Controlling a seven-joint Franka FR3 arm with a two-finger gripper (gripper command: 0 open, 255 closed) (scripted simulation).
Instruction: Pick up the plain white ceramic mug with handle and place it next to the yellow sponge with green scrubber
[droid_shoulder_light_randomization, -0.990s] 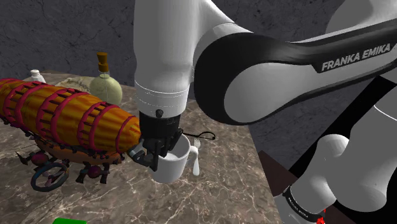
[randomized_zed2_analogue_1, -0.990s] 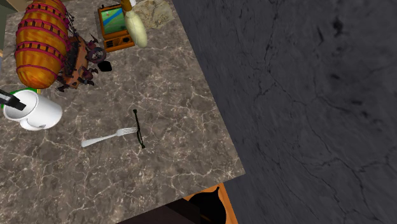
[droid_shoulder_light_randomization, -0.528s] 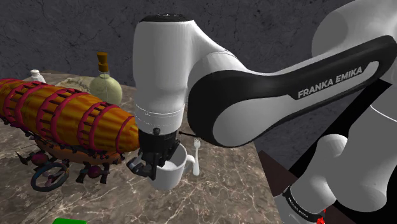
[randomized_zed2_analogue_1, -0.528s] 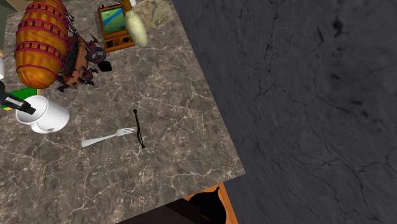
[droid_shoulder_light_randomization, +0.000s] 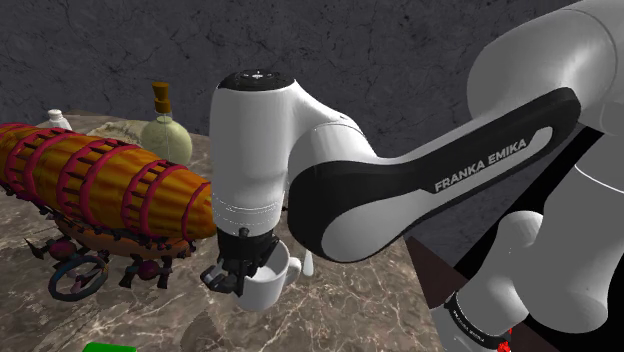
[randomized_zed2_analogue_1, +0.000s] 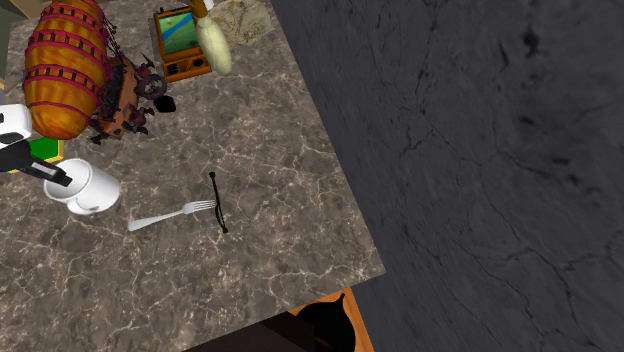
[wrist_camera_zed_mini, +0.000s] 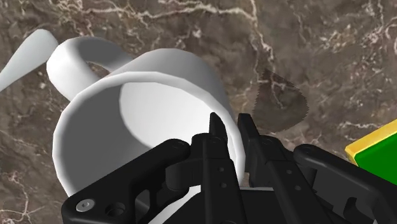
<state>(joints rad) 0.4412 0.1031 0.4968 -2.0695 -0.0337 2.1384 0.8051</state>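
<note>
Your end effector (wrist_camera_zed_mini: 230, 129) pinches the mug (wrist_camera_zed_mini: 143, 111) by its wall. Keep it level and lower it gently onto the bench (randomized_zed2_analogue_1: 280, 150) beside the sponge (randomized_zed2_analogue_1: 45, 150) at the second exterior view's left.

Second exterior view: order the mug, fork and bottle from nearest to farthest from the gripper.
1. Mug: clasped at its rim by the gripper, near the view's left edge.
2. Fork: lying on the table, to the mug's right in this view.
3. Bottle: far off near the view's top, beside the orange box.
</note>
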